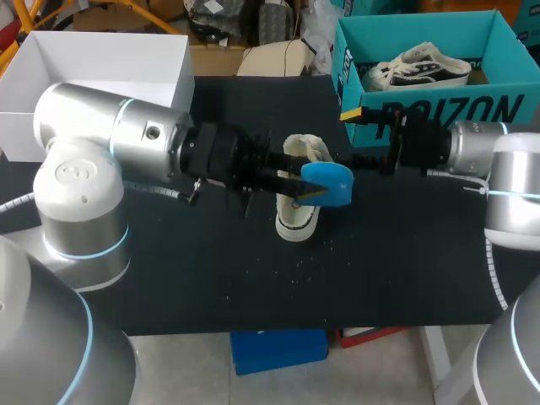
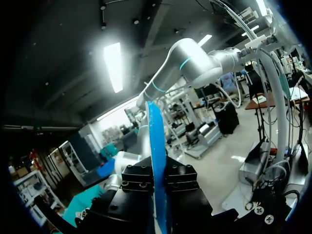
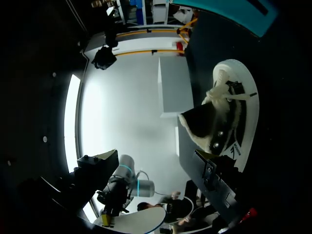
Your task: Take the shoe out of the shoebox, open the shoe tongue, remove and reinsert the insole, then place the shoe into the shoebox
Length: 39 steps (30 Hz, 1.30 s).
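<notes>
Left wrist view: left fingers (image 2: 138,179) pinch the blue insole (image 2: 157,146).

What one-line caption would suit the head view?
Left hand holds the blue insole by the white shoe on the black table, teal shoebox behind.

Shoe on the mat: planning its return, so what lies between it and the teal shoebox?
In the head view, the right gripper stands between shoe and shoebox, above the black mat. The left gripper's blue insole overlaps the shoe.
</notes>
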Motion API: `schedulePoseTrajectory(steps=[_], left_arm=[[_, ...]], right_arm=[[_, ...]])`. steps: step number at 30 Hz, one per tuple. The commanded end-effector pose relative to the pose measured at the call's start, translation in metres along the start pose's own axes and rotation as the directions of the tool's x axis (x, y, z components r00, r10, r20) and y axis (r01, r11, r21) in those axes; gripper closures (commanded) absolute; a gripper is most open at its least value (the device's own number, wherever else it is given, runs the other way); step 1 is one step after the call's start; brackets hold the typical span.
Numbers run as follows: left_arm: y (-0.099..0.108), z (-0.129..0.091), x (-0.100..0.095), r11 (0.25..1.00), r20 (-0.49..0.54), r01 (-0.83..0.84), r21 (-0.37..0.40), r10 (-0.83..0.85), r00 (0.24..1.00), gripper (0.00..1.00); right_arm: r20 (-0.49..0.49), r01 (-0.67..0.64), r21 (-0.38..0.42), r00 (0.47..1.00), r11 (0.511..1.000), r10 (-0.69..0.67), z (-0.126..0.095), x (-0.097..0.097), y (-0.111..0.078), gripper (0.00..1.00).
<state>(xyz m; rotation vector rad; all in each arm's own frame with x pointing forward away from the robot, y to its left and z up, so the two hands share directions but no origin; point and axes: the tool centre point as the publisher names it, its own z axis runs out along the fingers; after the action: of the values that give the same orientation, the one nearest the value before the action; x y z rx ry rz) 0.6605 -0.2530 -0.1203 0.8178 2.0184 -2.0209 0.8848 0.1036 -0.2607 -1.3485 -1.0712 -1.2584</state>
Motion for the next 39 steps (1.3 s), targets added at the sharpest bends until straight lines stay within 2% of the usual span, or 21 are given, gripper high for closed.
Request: schedulePoseTrajectory(steps=[1, 4, 5, 6, 7, 9, 10, 11, 13, 14, 16, 20, 37, 39], left_arm=[[0.001, 0.001, 0.0, 1.0, 0.002, -0.002, 0.0, 0.002, 1.0, 1.0], [0.001, 0.001, 0.0, 1.0, 0.002, -0.002, 0.0, 0.002, 1.0, 1.0], [-0.006, 0.006, 0.006, 0.994, 0.011, -0.102, 0.025, 0.102, 0.995, 1.0], [-0.006, 0.009, 0.01, 0.987, -0.008, -0.162, 0.0, 0.162, 0.987, 1.0], [-0.003, 0.01, 0.013, 0.98, -0.01, -0.2, 0.016, 0.2, 0.98, 1.0], [0.004, 0.012, 0.02, 0.955, 0.017, -0.296, -0.017, 0.296, 0.955, 1.0], [0.008, 0.012, 0.023, 0.946, 0.018, -0.325, 0.002, 0.325, 0.946, 1.0], [0.012, 0.012, 0.025, 0.929, 0.023, -0.37, -0.022, 0.37, 0.929, 1.0], [0.019, 0.011, 0.028, 0.895, 0.023, -0.445, -0.008, 0.445, 0.895, 1.0], [0.023, 0.01, 0.028, 0.878, 0.024, -0.477, -0.036, 0.478, 0.878, 1.0], [0.03, 0.008, 0.028, 0.841, 0.035, -0.541, -0.016, 0.542, 0.84, 1.0], [0.048, 0.007, 0.026, 0.721, -0.04, -0.687, -0.09, 0.687, 0.725, 1.0], [0.051, 0.006, 0.026, 0.721, -0.049, -0.688, -0.084, 0.686, 0.726, 1.0], [0.062, 0.007, 0.034, 0.674, -0.019, -0.734, -0.077, 0.735, 0.677, 1.0]], right_arm=[[-0.001, 0.0, -0.001, 1.0, 1.0, 0.0, 0.001, -0.001, 0.0, 0.0], [-0.001, 0.0, -0.001, 1.0, 1.0, 0.0, 0.001, -0.001, 0.0, 0.0], [-0.001, 0.0, -0.001, 1.0, 1.0, 0.0, 0.001, -0.001, 0.0, 0.0], [-0.001, 0.0, -0.001, 1.0, 1.0, 0.0, 0.001, -0.001, 0.0, 0.0], [-0.001, 0.0, -0.001, 1.0, 1.0, 0.0, 0.001, -0.001, 0.0, 0.0], [-0.001, 0.0, -0.001, 1.0, 1.0, 0.0, 0.001, -0.001, 0.0, 0.0], [-0.001, 0.0, -0.001, 1.0, 1.0, 0.0, 0.001, -0.001, 0.0, 0.0], [-0.001, 0.0, -0.001, 1.0, 1.0, 0.0, 0.001, -0.001, 0.0, 0.0], [-0.001, 0.0, -0.001, 1.0, 1.0, 0.0, 0.001, -0.001, 0.0, 0.0], [-0.001, 0.0, -0.001, 1.0, 1.0, 0.0, 0.001, -0.001, 0.0, 0.0], [-0.001, 0.0, -0.001, 1.0, 1.0, 0.0, 0.001, -0.001, 0.0, 0.0], [-0.001, 0.0, -0.001, 1.0, 1.0, 0.0, 0.001, -0.001, 0.0, 0.0], [-0.001, 0.0, -0.001, 1.0, 1.0, 0.0, 0.001, -0.001, 0.0, 0.0], [-0.001, 0.0, -0.001, 1.0, 1.0, 0.0, 0.001, -0.001, 0.0, 0.0]])
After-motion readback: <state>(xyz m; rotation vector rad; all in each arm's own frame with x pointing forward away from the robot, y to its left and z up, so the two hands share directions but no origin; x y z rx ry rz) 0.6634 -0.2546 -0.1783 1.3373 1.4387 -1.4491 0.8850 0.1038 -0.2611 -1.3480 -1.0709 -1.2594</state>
